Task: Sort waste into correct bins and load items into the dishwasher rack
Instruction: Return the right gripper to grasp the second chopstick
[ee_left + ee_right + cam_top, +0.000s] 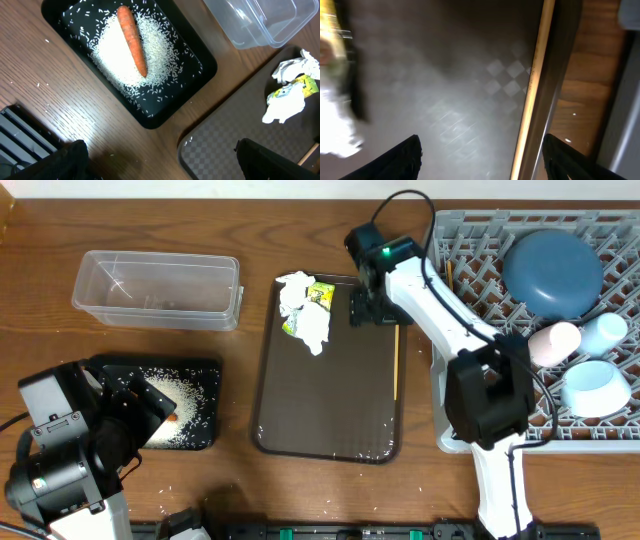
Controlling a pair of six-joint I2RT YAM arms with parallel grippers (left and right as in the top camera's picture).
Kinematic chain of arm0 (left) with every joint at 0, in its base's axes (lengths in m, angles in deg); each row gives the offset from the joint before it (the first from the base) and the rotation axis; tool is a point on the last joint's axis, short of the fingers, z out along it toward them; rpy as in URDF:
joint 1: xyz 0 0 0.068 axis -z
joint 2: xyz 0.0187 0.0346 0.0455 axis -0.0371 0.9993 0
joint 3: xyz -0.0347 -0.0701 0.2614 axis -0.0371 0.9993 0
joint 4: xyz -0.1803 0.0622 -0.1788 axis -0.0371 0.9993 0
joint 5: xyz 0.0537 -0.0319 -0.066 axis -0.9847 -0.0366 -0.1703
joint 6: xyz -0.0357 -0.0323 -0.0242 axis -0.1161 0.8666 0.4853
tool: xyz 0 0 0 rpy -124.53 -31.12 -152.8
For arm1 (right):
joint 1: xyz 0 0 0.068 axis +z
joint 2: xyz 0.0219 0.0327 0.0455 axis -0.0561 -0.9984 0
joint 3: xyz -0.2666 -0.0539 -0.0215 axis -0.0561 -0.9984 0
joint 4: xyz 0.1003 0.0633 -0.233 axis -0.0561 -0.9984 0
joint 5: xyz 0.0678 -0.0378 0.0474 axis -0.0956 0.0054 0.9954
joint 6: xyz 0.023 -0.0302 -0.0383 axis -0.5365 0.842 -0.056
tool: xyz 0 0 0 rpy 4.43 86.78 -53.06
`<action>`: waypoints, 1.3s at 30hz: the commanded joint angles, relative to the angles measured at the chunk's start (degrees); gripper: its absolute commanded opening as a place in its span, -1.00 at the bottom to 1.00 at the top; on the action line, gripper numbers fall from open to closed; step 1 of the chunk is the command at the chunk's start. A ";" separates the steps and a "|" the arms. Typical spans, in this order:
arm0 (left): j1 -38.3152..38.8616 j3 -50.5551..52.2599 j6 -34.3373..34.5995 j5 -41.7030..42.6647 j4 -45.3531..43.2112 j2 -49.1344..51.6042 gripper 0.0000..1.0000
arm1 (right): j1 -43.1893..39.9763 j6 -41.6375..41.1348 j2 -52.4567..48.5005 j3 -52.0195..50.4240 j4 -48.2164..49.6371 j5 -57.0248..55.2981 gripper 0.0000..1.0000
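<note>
Overhead, the dishwasher rack (470, 250), right of the right jaws, already carries one dark-blue plate (552, 272), one light-blue bowl (595, 388) and two cups, pinkish (553, 340) and light-blue (603, 332). Rice (120, 55) and one carrot (132, 40) lie in the black tray (200, 70) ahead of the left jaws. The clear container (160, 285) looks empty. Left to do, I judge: two napkin wads (312, 330) and one wrapper (320, 295) left of the right jaws, and one chopstick (396, 360) below them. Both jaws stand released, grasping nothing.

Carrot (132, 40) on rice (112, 56) in black tray (194, 75), plate (552, 272) apparently upturned
</note>
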 commanded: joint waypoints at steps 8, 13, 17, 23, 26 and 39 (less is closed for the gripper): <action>-0.22 0.02 -0.57 -0.72 0.20 0.00 0.93 | -1.40 -1.44 -4.04 0.09 0.70 -1.55 0.50; -0.22 0.02 -0.57 -0.72 0.20 0.00 0.93 | -1.38 -1.44 -6.05 0.02 1.31 -1.55 0.51; -0.22 0.02 -0.57 -0.72 0.20 0.00 0.93 | -1.40 -1.46 -7.19 -0.07 1.92 -1.53 0.51; -0.22 0.02 -0.57 -0.72 0.20 0.00 0.93 | -1.70 -1.42 -7.45 -1.16 2.34 -0.85 0.47; -0.22 0.02 -0.57 -0.72 0.20 0.00 0.93 | -1.57 -1.44 -7.45 -1.62 3.04 0.09 0.07; -0.22 0.02 -0.57 -0.72 0.20 0.00 0.93 | -3.17 3.23 -4.96 5.44 -0.74 9.49 -0.98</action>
